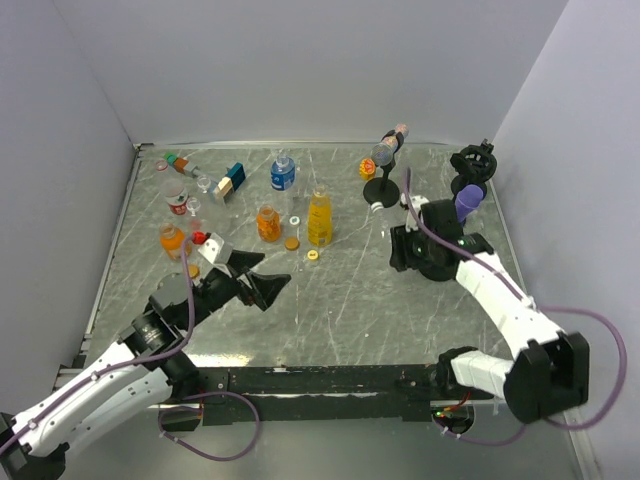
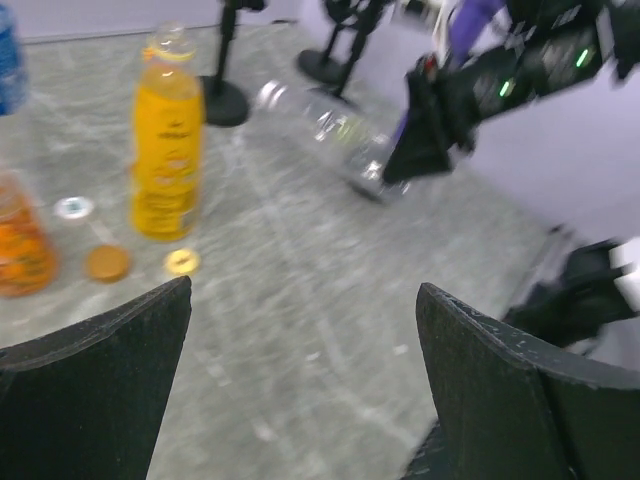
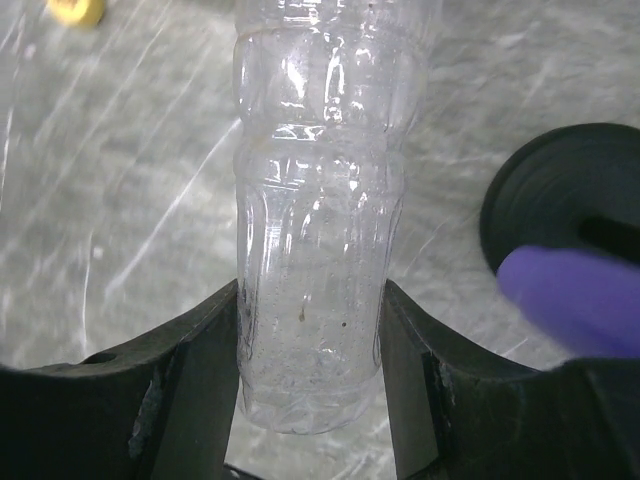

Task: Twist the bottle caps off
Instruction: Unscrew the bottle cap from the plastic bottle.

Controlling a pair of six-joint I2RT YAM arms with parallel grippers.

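Right wrist shows the right tool [image 3: 310, 400] clenched around the base of a bottle [image 3: 312, 200], likely bracing it for the released, empty left tool [image 2: 302, 300].

No text legible, label print on yellow bottle [image 2: 166, 150] blurred, label on blue-label bottle [image 1: 283, 174] beyond it too small

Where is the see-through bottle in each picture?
Top external: the clear bottle sits right of middle.
Left wrist: upper middle, lying slanted.
Right wrist: dead centre, clamped in the right gripper.
Shared landmark: the black stand base beside it.
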